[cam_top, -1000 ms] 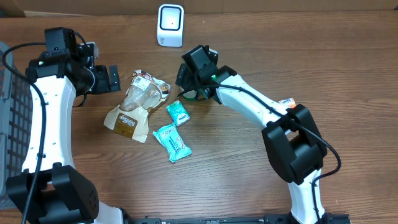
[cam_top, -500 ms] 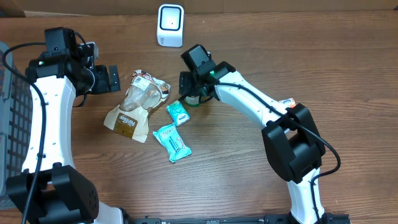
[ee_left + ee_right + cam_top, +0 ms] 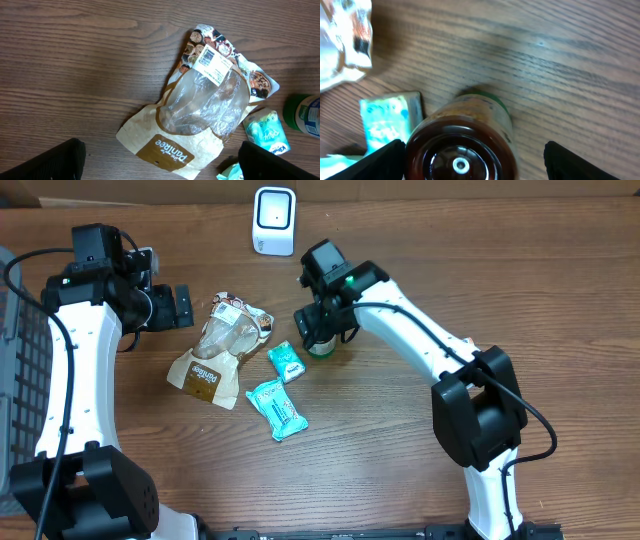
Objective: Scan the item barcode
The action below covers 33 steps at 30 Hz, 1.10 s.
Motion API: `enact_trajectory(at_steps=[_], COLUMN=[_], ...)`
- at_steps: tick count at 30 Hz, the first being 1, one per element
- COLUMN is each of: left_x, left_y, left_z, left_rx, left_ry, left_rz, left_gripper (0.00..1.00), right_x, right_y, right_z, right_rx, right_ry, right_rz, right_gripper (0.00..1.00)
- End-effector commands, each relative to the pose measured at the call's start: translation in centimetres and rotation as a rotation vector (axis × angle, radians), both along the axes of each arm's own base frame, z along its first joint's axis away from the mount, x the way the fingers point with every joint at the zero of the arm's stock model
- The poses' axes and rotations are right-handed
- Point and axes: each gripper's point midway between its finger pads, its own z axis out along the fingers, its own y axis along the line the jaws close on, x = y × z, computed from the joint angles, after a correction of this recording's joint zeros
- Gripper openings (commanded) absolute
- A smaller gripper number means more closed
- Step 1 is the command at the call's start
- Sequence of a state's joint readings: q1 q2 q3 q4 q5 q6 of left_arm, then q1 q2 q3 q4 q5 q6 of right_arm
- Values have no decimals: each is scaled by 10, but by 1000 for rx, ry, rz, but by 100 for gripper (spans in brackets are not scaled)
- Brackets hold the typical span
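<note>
Overhead: right gripper (image 3: 322, 329) sits right over the bottle (image 3: 321, 349), centre of frame, just up-right of a tissue pack (image 3: 286, 361). Only a green-and-white sliver of the bottle shows below the wrist. Scanner (image 3: 273, 220) is at top centre, up-left of the bottle and well apart from it, with bare table (image 3: 420, 250) between. Left gripper (image 3: 182, 306) is at upper left beside the snack bag (image 3: 220, 348), jaws spread, holding nothing. Right arm is clearly the nearer one.

Left wrist view: the bag fills the middle, its barcode label (image 3: 212, 62) upper centre. The bottle is at the right edge, green end to the left and label body running off frame, so its long axis reads roughly left-right here. Probably standing upright, can't confirm. Fingers (image 3: 50, 162) are in the two bottom corners, wide apart, nothing between them.

Right wrist view: looking almost straight down the bottle's long axis. Its dark round end is close to the lens at bottom centre, and the green cap (image 3: 487, 97) is at the far end toward mid-frame. The fingers straddle it from both bottom corners. The frame-left one is at the bottle's edge; the frame-right one shows a clear strip of wood before the bottle. So released, not clamped.

My read: the jaws are already lined up across the axis. Closing needs no reach, then carry it up-left to the scanner.
</note>
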<state>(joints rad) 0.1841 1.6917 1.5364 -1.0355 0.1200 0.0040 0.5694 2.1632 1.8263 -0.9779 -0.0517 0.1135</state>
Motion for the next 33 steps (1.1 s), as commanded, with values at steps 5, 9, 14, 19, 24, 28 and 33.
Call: enact_trajectory(at_steps=[5, 9, 14, 19, 24, 28, 33], left_x=[2, 2, 2, 2, 2, 2, 2], left_y=[2, 2, 2, 2, 2, 2, 2], left_z=[10, 10, 10, 10, 10, 10, 10], left_rx=[9, 9, 9, 9, 9, 9, 9], left_ry=[-28, -28, -28, -28, -28, -28, -28], left_rz=[-14, -14, -14, -14, -14, -14, -14], left_gripper=[100, 100, 100, 100, 100, 100, 100], right_x=[0, -1, -4, -5, -10, -10, -9], right_y=[18, 20, 8, 5, 14, 15, 14], right_z=[24, 15, 1, -9, -17, -17, -19], right_rx=[234, 192, 89, 60, 48, 41, 30], right_ry=[182, 148, 113, 119, 126, 115, 108], right_rz=[-422, -502, -601, -609, -505, -461, -447], right_gripper=[87, 67, 68, 73, 75, 74, 71])
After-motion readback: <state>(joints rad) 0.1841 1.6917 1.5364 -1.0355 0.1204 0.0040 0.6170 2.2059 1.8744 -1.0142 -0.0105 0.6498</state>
